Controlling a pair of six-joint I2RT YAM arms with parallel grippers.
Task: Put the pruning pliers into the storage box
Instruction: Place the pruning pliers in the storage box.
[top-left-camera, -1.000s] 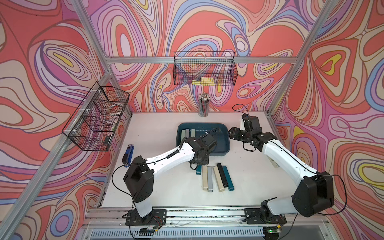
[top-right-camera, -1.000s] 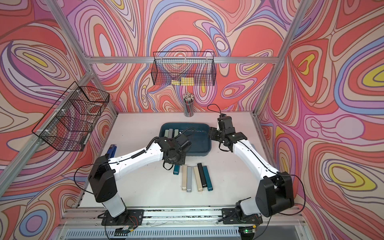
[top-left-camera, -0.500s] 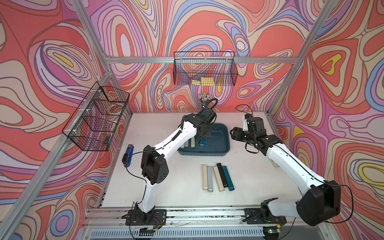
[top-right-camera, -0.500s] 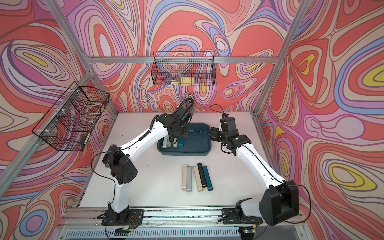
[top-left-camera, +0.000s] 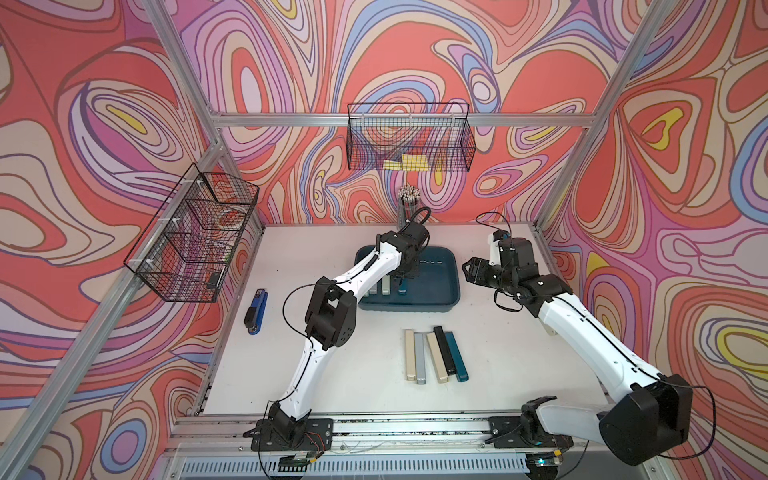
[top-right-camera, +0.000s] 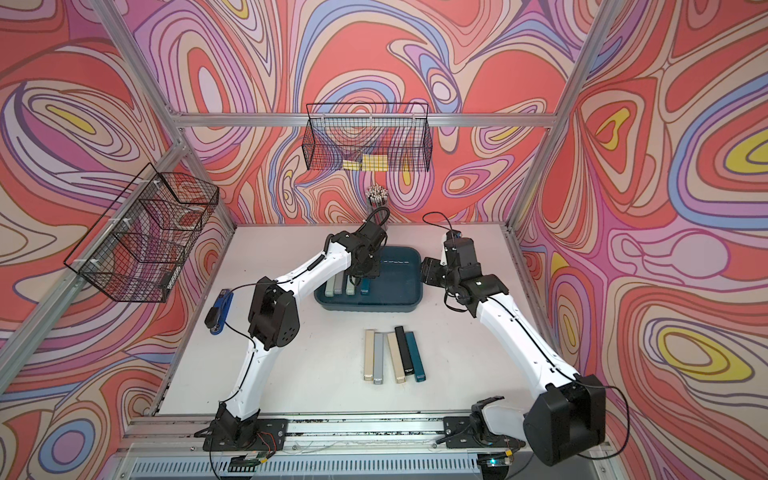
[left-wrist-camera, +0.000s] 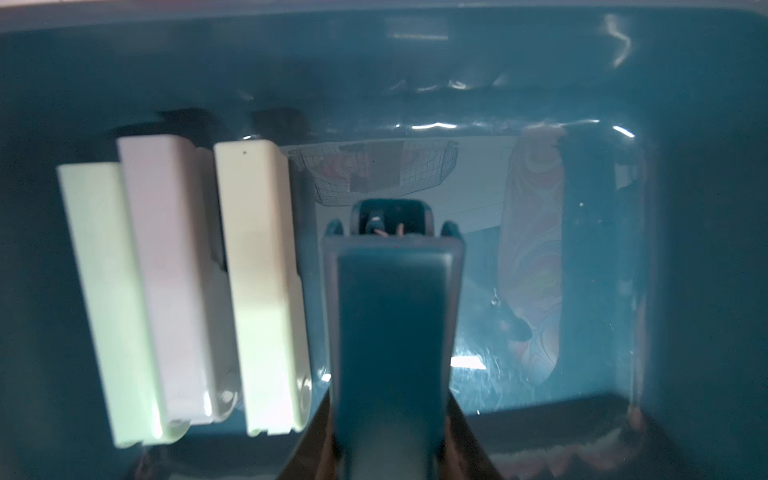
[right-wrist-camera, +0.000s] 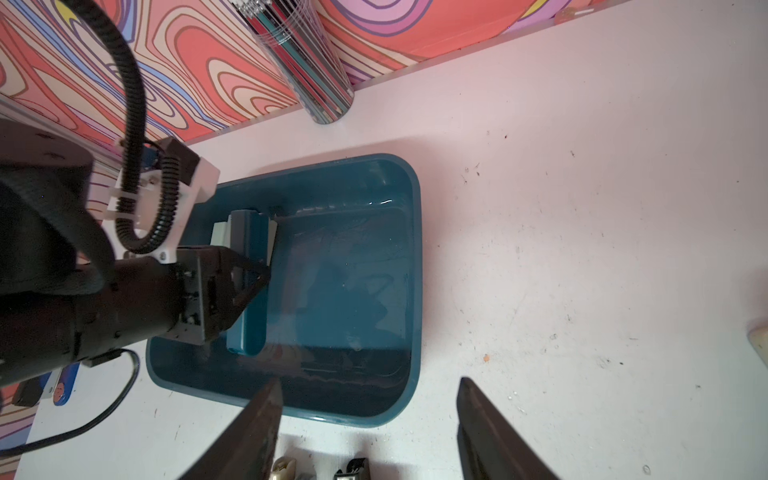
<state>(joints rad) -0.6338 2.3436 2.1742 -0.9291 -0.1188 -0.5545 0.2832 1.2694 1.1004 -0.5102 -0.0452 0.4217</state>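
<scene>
Storage box (top-left-camera: 432, 286): shallow dark teal plastic, glossy, rounded corners, raised rim, sitting mid-bench (top-left-camera: 365, 374). Four pruning pliers are in it, all at the end nearer the left arm. They are slim rectangular bar cases with smooth matte shells, lying parallel. The pale green case (left-wrist-camera: 108, 299), grey case (left-wrist-camera: 174, 270) and beige case (left-wrist-camera: 257, 270) lie flat, packed side by side. The teal case (left-wrist-camera: 392, 324) is just beside the beige one, and the left claw (left-wrist-camera: 390, 419) is clamped on its sides near the middle. Cannot tell whether the teal case touches the box floor. The right claw (right-wrist-camera: 370, 415) has its jaws apart and holds nothing. It hangs just beside the box rim on the right arm's side, well apart from the teal case. The row of five cases (top-left-camera: 434, 355) lies on the bench in front of the box: beige, grey, beige, black, teal, parallel and touching. The black wire basket (top-left-camera: 409, 143) on the back wall holds yellow pads (top-left-camera: 409, 163). The side wire basket (top-left-camera: 191, 245) is on the left wall, contents unclear. The clear cup (right-wrist-camera: 307, 62) of pencils stands by the back wall behind the box. The blue-and-black stapler (top-left-camera: 257, 311) lies near the bench's left edge.
</scene>
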